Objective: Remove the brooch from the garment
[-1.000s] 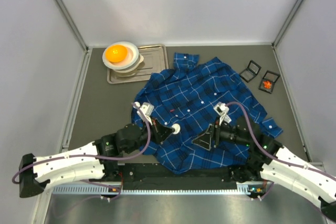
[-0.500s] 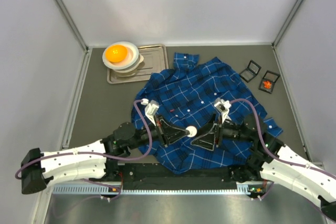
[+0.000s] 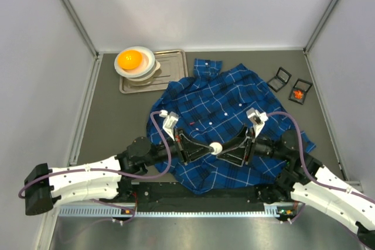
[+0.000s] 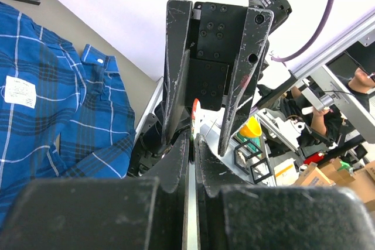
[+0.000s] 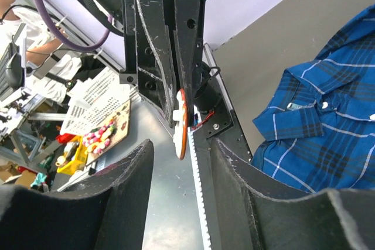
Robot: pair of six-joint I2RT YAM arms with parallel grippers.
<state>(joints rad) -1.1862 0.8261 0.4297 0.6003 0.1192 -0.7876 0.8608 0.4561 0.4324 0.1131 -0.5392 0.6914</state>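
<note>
The garment (image 3: pixel 228 100) is a dark-blue plaid shirt spread on the table; it also shows in the left wrist view (image 4: pixel 47 103) and the right wrist view (image 5: pixel 328 121). The brooch (image 3: pixel 215 147) is a round white and orange disc. My left gripper (image 3: pixel 208 148) is shut on the brooch and holds it above the shirt, edge-on in the right wrist view (image 5: pixel 181 124) and a thin sliver in the left wrist view (image 4: pixel 194 112). My right gripper (image 3: pixel 229 149) is open and faces the left gripper (image 4: pixel 193 139). The brooch sits just in front of the gap of my right gripper (image 5: pixel 179 150).
A stack of white bowls with an orange ball (image 3: pixel 132 61) rests on a metal tray (image 3: pixel 173 65) at the back left. Two small black boxes (image 3: pixel 280 78) (image 3: pixel 300 91) lie at the back right, one holding something orange.
My left gripper has moved right with the brooch, above the shirt. My right gripper still faces it, and the two are now nearly tip to tip.
</note>
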